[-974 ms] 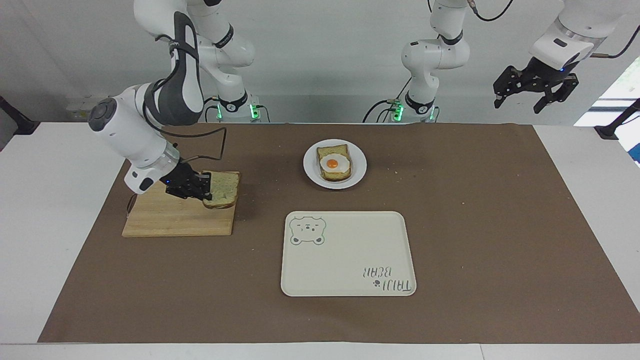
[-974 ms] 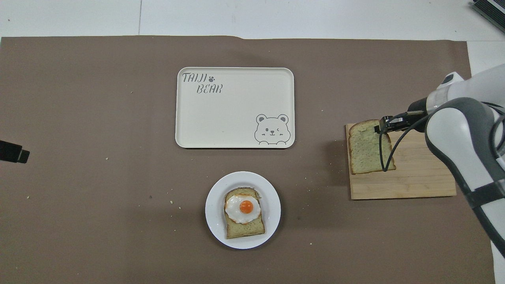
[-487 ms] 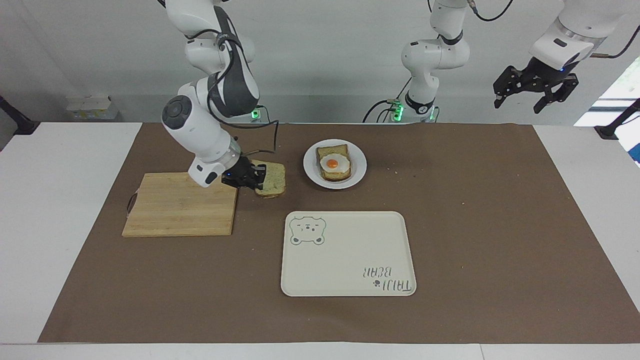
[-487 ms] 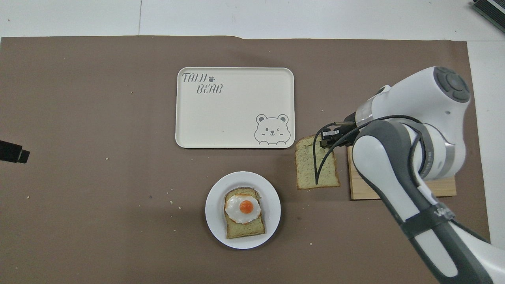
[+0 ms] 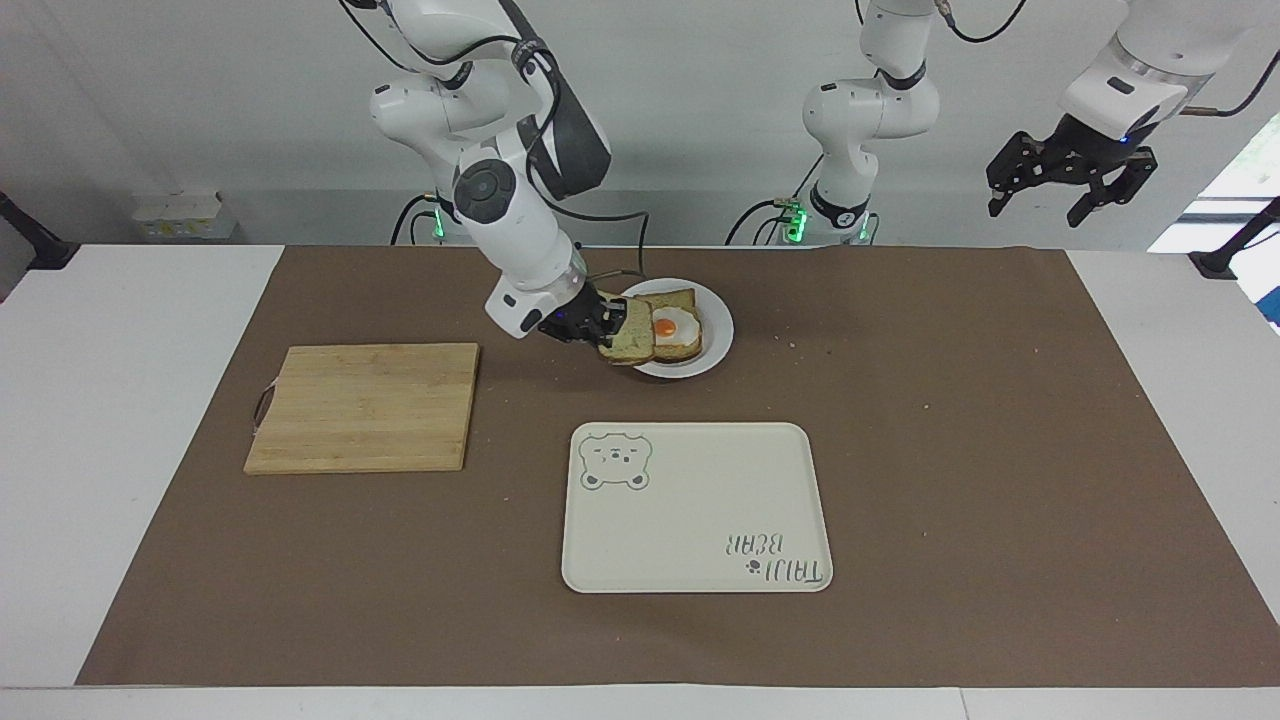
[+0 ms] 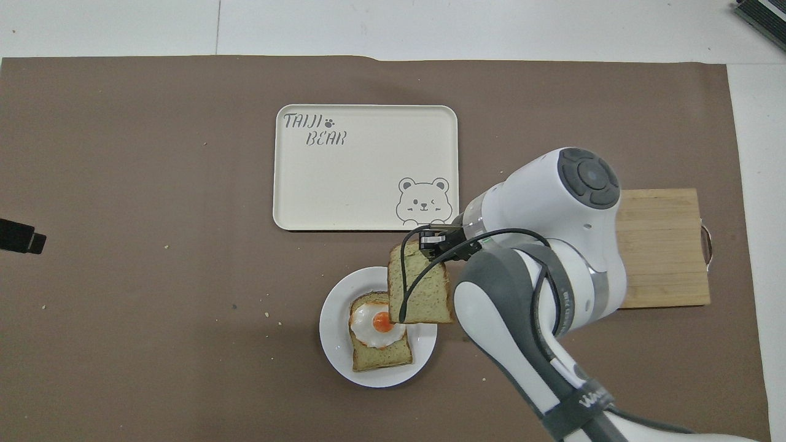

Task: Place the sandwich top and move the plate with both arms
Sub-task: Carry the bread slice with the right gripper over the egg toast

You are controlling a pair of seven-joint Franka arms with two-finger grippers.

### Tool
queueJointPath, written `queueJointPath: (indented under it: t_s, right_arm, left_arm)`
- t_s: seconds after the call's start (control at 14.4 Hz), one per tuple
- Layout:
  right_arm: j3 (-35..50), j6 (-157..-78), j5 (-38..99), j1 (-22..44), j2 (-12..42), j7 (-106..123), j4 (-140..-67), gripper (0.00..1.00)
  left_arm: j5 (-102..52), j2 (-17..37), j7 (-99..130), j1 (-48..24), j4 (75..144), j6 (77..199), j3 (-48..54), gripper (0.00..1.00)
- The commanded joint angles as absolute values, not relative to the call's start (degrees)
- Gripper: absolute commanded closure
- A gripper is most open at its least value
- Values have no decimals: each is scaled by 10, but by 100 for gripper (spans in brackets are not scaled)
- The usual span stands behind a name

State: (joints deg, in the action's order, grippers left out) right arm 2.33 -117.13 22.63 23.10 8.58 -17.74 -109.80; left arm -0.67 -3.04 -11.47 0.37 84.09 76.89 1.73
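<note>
- Our right gripper is pinched tight on one edge of the sandwich top, a pale speckled slice of bread with a brown crust. We hold it by the edge so the flat side can drop onto the egg.
- That slice hangs tilted over the rim of the small round white plate, partly over the bread slice with a fried egg on it. It is not down yet.
- We think the bare wooden cutting board, toward the right arm's end, is no longer needed.
- Farther from us lies the cream rectangular tray with a bear drawing, maybe where the plate goes.
- Our left gripper waits up high, fingers spread and holding nothing, at the left arm's end.
</note>
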Motion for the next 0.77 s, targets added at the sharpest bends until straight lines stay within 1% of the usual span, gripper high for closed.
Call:
queueJointPath:
  t_s: [0.0, 0.21, 0.35, 0.63, 0.7]
  right_arm:
    - [20, -1208, 252, 259, 77, -188, -1134, 100]
    - [20, -1230, 252, 286, 76, -181, -1158, 100]
    - [20, -1242, 253, 305, 78, -181, -1162, 100]
    - [21, -1262, 256, 319, 72, -174, -1192, 100]
    - [22, -1286, 265, 334, 76, -174, -1198, 100]
  left_arm:
    - [-4, -46, -119, 9, 857, 769, 19, 0]
    - [-4, -46, -119, 9, 857, 769, 19, 0]
    - [-4, -46, -119, 9, 857, 769, 19, 0]
    - [-4, -46, -119, 9, 857, 769, 19, 0]
    - [-4, -46, -119, 9, 857, 769, 19, 0]
